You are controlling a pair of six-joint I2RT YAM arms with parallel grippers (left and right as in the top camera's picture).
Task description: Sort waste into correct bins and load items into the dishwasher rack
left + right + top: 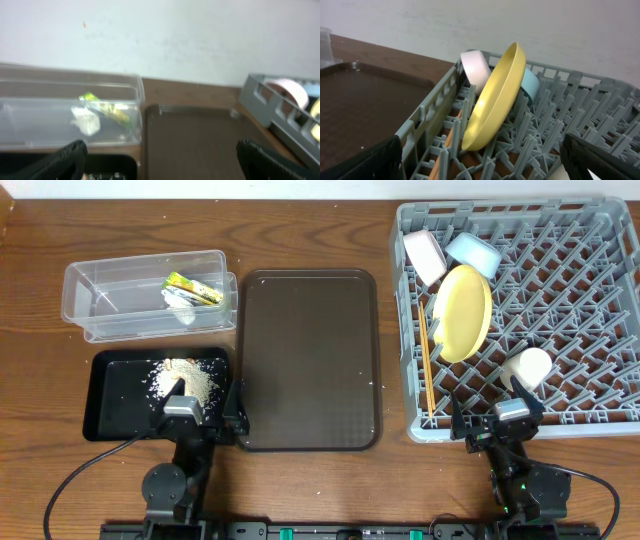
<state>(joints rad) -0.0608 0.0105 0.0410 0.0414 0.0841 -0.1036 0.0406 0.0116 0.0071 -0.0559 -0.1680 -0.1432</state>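
At the near table edge both arms sit raised with their jaws spread wide and holding nothing: the left gripper (200, 408) over the near rim of the black tray (110, 415), the right gripper (505, 418) at the near wall of the dishwasher rack (590, 310). Just beyond the left jaws lies the rice heap (185, 378) inside the black tray. Just beyond the right jaws the white cup (528, 366) sits among the rack pegs. Between the arms, the brown serving tray (308, 360) shows nothing on it. Farther in, the chopsticks (426, 370) lie along the rack's left wall, long axis running near to far, beside the yellow plate (464, 313), which stands tilted on edge. At the rack's far left corner are the white bowl (424, 256) and the blue bowl (474, 252). Far left, the clear tub (100, 290) holds the snack wrapper (193, 288) and the white scrap (181, 305). I see nothing loose for either arm to reach, so the sorting looks finished.
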